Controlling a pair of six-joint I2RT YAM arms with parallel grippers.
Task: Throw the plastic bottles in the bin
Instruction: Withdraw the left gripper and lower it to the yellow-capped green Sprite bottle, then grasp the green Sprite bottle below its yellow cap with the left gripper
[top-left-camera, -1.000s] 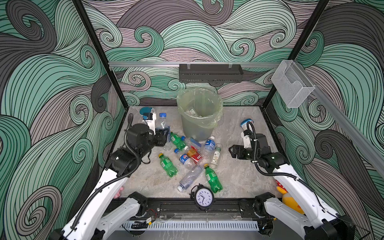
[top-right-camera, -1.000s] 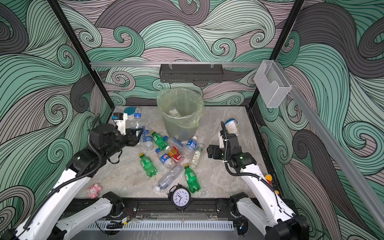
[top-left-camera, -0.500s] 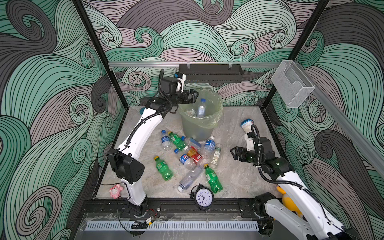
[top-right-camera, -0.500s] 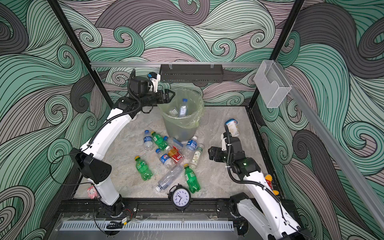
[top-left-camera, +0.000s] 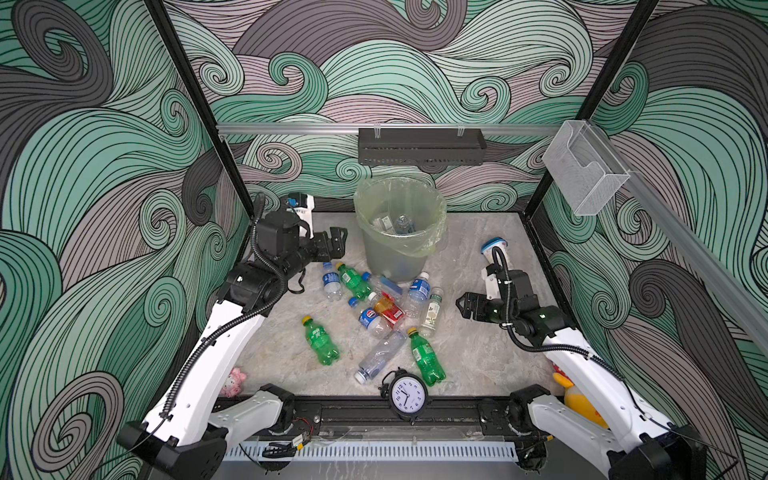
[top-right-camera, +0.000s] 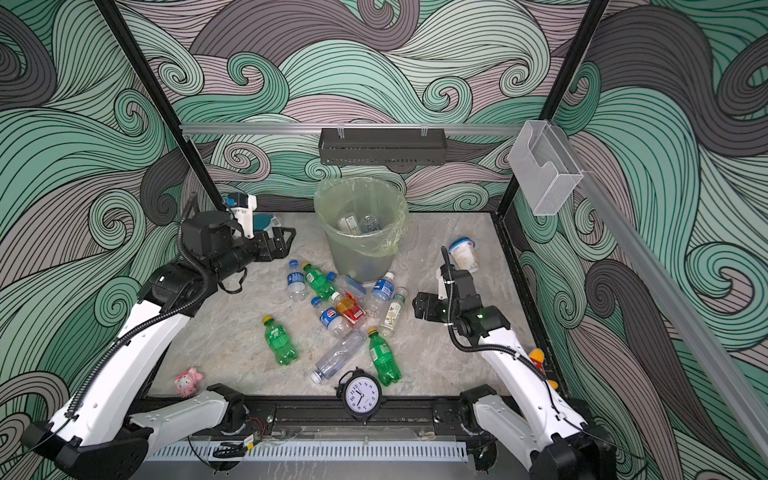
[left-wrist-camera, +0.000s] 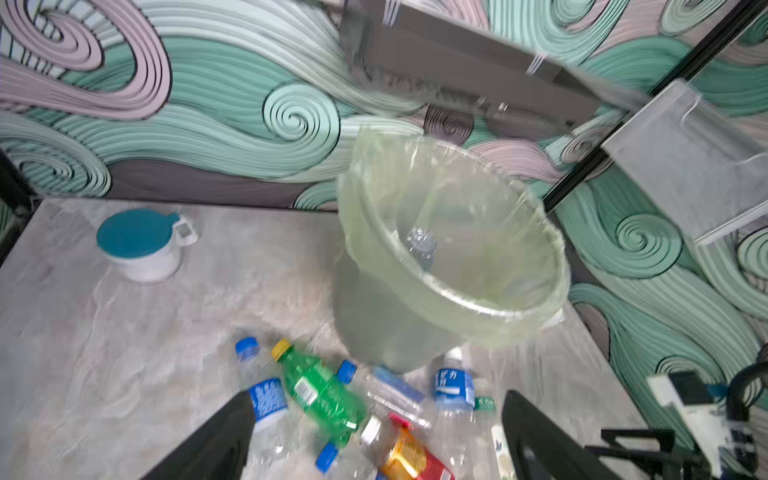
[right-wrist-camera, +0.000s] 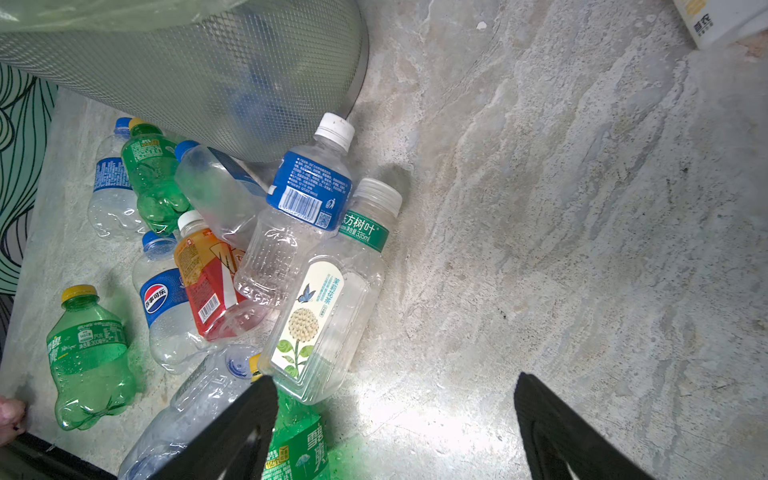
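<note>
Bin (right-wrist-camera: 187, 70) mesh, apparently: right wrist only

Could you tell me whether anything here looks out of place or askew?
About ten bottles lie toppled in a loose heap on the table before the bin, not in it. The bin's bag droops lower on one side.

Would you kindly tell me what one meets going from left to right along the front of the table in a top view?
pink plush toy → lone green bottle → alarm clock → yellow toy
</note>
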